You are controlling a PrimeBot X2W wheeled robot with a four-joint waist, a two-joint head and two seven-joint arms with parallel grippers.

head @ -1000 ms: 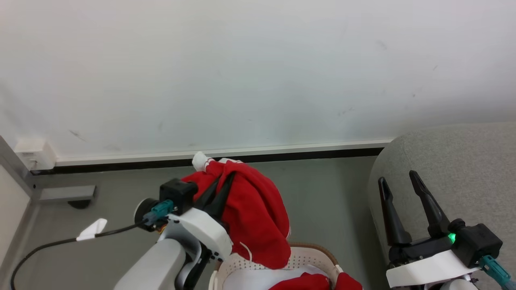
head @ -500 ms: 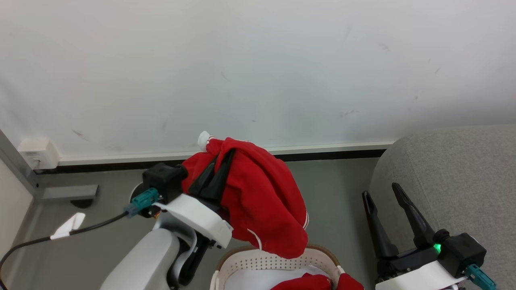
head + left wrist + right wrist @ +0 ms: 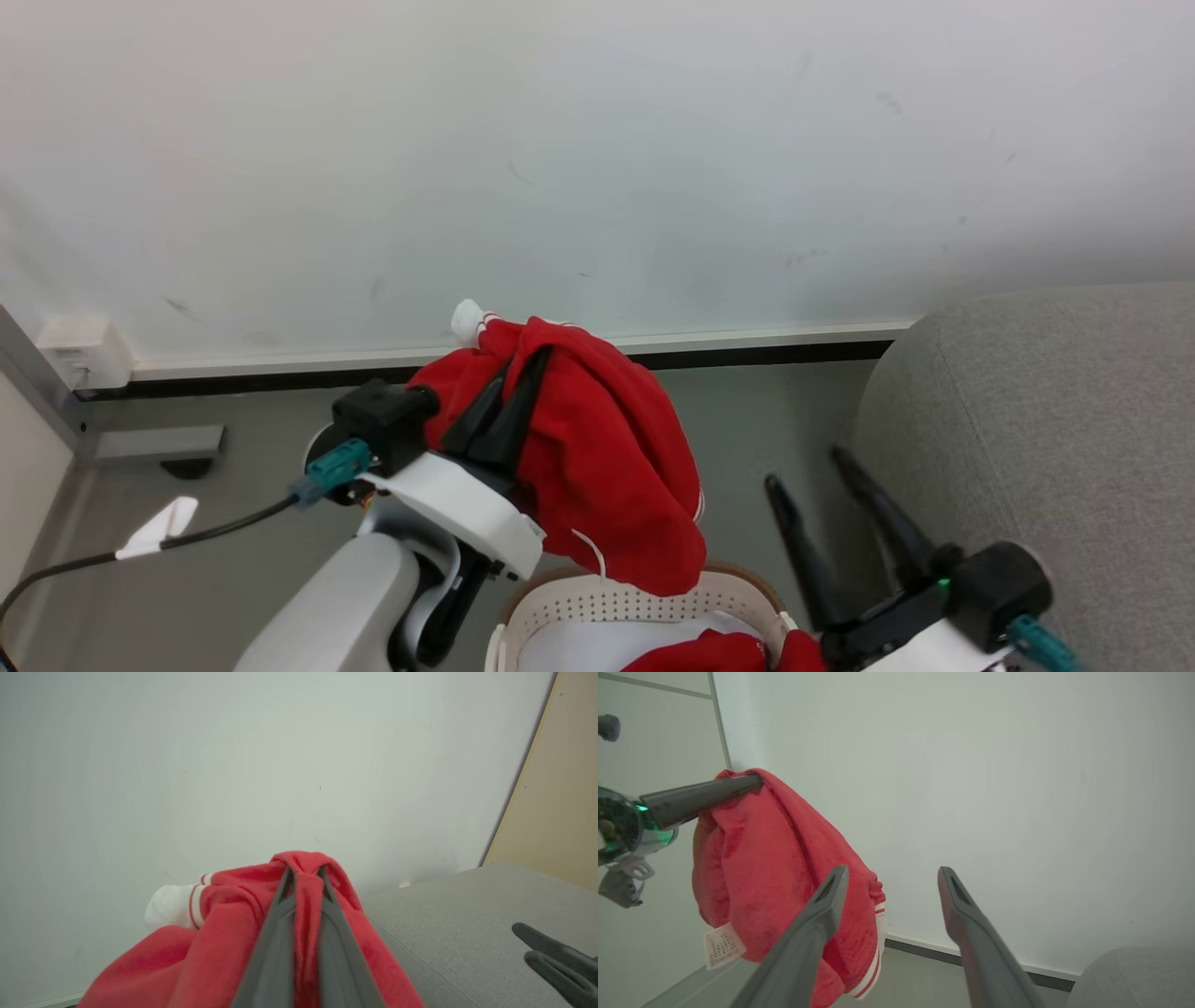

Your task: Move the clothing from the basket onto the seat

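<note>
No text can be read. A small white tag (image 3: 723, 945) on the clothing (image 3: 775, 868), lower left, carries illegibly tiny print.

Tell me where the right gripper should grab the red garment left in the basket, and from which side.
Pinch the raised red fold bunched by the basket's right rim, coming down from above with the open right gripper. It humps above the white liner there, and the perforated walls likely block a sideways approach.
</note>
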